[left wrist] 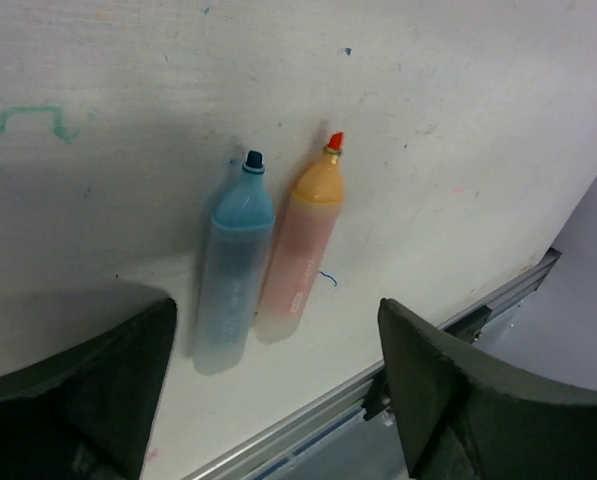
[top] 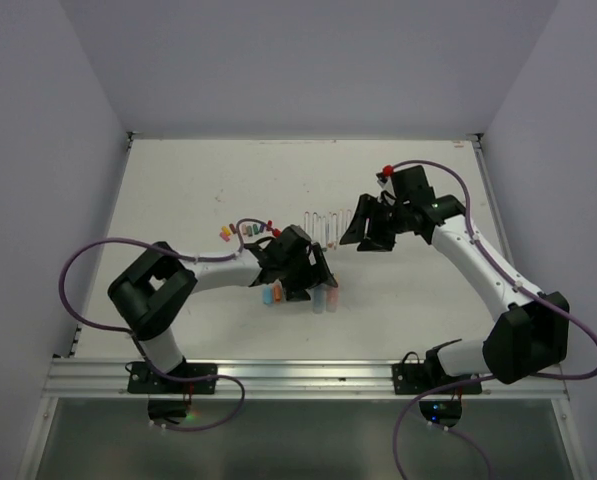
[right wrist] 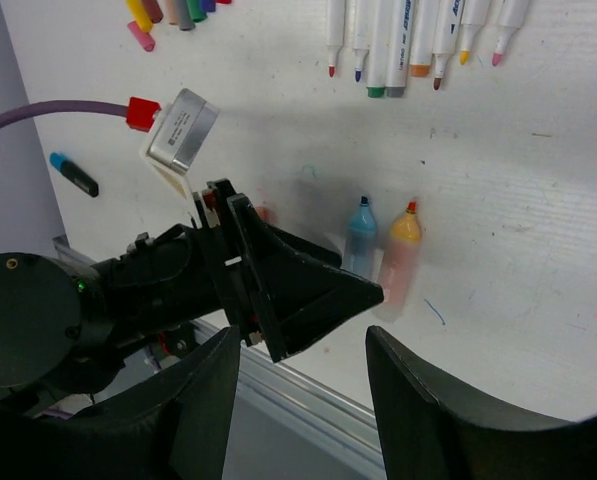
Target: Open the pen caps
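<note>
Your left gripper (left wrist: 276,330) has its jaws wide with nothing between them. It hangs low over the counter (left wrist: 458,90), looking down on two stubby markers that lie side by side and touching: a blue highlighter (left wrist: 233,265) and an orange highlighter (left wrist: 303,245). Both show bare tips and neither wears a cap. They lie parallel with their tips the same way, so they read as set down on purpose, as finished items.

Your right gripper (top: 368,232) has its jaws part open and empty. It sits higher over the counter, facing the left gripper across a small gap. The arms probably stay close because pulling a cap needs one set of jaws on the body and the other on the cap.

The pen caps (right wrist: 183,12) lie in a loose cluster left of the row of thin pens (right wrist: 418,30), well apart from the highlighters. Yellow, pink and green caps are among them. The thin pens lie in a neat row with some bare tips and some blunt back ends in view, probably kept apart from the caps so finished bodies and loose caps do not mix.

A small dark piece (right wrist: 73,173) with a blue end lies alone near the counter's edge. You cannot tell whether it is a cap or a pen.

Judgement: every pen in clear view is uncapped, so the task looks close to finished. Before you stop, check the small coloured items beside the left gripper in the top view, which are too small to read.
</note>
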`<state>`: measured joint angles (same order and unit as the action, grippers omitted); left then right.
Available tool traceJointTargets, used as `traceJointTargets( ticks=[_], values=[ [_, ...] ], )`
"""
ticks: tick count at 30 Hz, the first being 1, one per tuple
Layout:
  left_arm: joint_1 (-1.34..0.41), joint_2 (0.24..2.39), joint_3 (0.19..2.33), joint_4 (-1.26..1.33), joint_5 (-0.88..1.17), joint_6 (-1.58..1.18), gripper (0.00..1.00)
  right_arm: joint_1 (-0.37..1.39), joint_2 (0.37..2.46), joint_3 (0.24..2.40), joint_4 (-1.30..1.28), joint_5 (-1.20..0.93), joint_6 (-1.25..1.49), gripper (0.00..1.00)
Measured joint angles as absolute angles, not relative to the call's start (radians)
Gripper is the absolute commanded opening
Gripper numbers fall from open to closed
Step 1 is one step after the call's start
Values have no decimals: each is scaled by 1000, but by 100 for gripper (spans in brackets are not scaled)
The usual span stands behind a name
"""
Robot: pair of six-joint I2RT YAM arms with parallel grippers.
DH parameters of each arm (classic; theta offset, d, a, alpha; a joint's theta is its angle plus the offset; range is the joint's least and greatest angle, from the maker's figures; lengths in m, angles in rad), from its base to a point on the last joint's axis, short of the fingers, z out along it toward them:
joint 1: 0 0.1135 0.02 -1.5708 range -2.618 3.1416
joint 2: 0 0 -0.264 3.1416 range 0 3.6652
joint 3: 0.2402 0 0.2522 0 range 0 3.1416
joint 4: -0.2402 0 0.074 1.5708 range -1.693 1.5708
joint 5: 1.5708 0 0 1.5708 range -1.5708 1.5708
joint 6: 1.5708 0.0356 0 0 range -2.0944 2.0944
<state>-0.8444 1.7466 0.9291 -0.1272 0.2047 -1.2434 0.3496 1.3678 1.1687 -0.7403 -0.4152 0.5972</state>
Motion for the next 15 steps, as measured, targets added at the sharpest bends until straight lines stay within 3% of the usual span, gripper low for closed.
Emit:
traceJointTargets(
  ticks=[2,15],
  values=[
    [-845,1722,937,-155,177,-1206,100,357,1368,1169,-741,-415,597,56],
    [-791,1396,994,-465,-31,-1103,97,417,1375,1181,-744,-416,596,56]
  ],
)
